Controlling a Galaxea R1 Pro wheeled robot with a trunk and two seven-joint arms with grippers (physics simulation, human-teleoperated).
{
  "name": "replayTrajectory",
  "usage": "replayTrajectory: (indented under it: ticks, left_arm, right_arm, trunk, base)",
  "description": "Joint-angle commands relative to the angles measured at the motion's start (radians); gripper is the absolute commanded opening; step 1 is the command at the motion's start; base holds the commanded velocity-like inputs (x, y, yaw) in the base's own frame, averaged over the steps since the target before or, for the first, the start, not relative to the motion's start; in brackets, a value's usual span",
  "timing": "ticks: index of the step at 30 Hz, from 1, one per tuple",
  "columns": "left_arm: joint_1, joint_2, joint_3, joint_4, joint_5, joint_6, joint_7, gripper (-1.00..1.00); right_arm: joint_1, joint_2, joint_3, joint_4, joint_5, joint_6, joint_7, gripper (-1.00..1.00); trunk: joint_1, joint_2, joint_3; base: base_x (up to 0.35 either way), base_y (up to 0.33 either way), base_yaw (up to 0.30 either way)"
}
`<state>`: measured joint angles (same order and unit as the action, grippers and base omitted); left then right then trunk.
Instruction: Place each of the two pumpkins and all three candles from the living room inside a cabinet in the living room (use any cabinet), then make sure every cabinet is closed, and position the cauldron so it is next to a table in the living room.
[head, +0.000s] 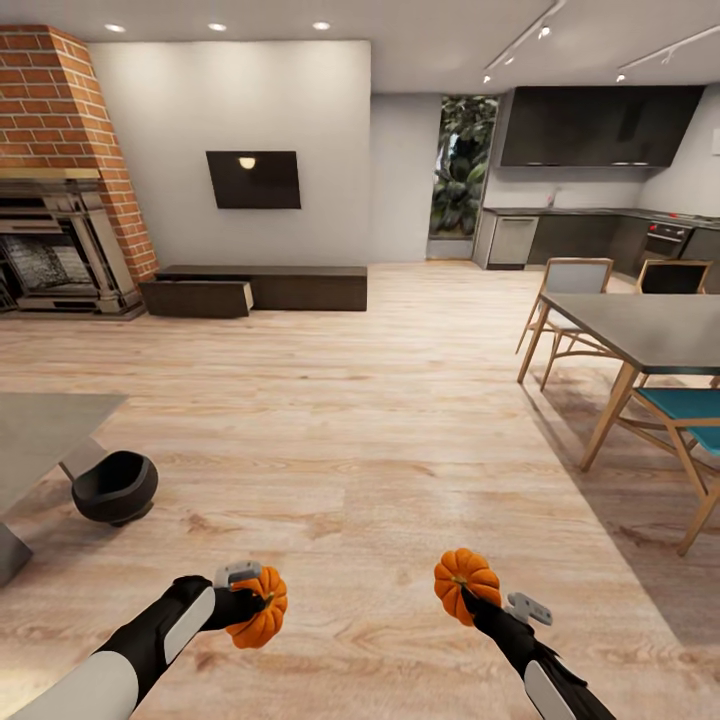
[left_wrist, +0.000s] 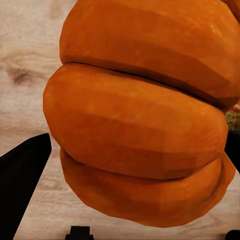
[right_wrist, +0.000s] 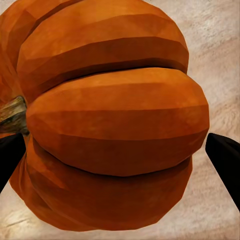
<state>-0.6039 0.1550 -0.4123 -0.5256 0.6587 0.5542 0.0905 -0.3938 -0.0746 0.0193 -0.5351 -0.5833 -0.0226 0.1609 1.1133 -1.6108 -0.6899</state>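
My left gripper is shut on an orange ribbed pumpkin, held low over the wooden floor; close up, that pumpkin sits between dark fingers. My right gripper is shut on the second pumpkin, whose ribs and stem show between its fingers. The black cauldron lies tilted on the floor at the left, beside the grey table. The long dark cabinet stands by the far wall, its left drawer pulled open. No candles are in view.
A brick fireplace fills the far left and a dark TV hangs above the cabinet. A dining table with wooden chairs stands at the right, the kitchen behind it. Open wood floor stretches toward the cabinet.
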Motion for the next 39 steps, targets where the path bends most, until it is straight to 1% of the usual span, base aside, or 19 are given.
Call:
replayTrajectory:
  ticks: [1,13,24,26,28,31,34,39]
  left_arm:
    - [0.000,0.001,-0.008,-0.003,0.009,0.003,0.011,-1.00]
    - [0.000,0.001,-0.005,-0.014,0.011,0.003,0.006,-1.00]
    - [0.000,0.001,-0.010,-0.015,0.010,0.001,0.006,-1.00]
    - [0.000,0.000,-0.016,-0.015,0.010,0.001,0.007,-1.00]
    - [0.000,0.001,-0.039,-0.015,0.010,0.001,0.009,-1.00]
    - [0.000,0.001,-0.053,-0.014,0.010,0.001,0.009,-1.00]
    - [0.000,0.001,-0.057,-0.014,0.010,0.001,0.008,-1.00]
    - [0.000,0.001,-0.057,-0.014,0.011,0.002,0.007,-1.00]
  right_arm:
    - [0.000,-0.001,0.002,0.001,-0.010,-0.003,0.003,-1.00]
    - [0.000,-0.002,0.001,0.000,-0.010,-0.003,0.003,-1.00]
    - [0.000,-0.002,0.002,0.000,-0.009,-0.002,0.005,-1.00]
    - [0.000,-0.002,0.002,0.000,-0.008,-0.002,0.005,-1.00]
    - [0.000,-0.002,0.002,0.000,-0.007,-0.002,0.005,-1.00]
    - [0.000,-0.001,0.002,0.000,-0.005,-0.002,0.005,-1.00]
    - [0.000,-0.001,0.002,0.000,-0.003,-0.002,0.005,-1.00]
    - [0.000,-0.001,0.002,0.000,-0.001,-0.003,0.005,-1.00]
  trunk:
    - [-0.004,0.007,0.002]
    - [-0.050,0.091,0.041]
    - [-0.092,0.168,0.083]
    - [-0.100,0.182,0.089]
    - [-0.108,0.196,0.096]
    - [-0.119,0.217,0.105]
    - [-0.131,0.238,0.114]
    - [-0.150,0.273,0.130]
  base:
    - [0.000,0.000,0.000]
    - [0.000,0.000,-0.002]
    - [0.000,0.000,-0.154]
    - [0.000,0.000,-0.025]
    - [0.000,0.000,-0.009]
    - [0.000,0.000,-0.003]
    - [0.000,0.000,0.039]
    - [0.000,0.000,0.227]
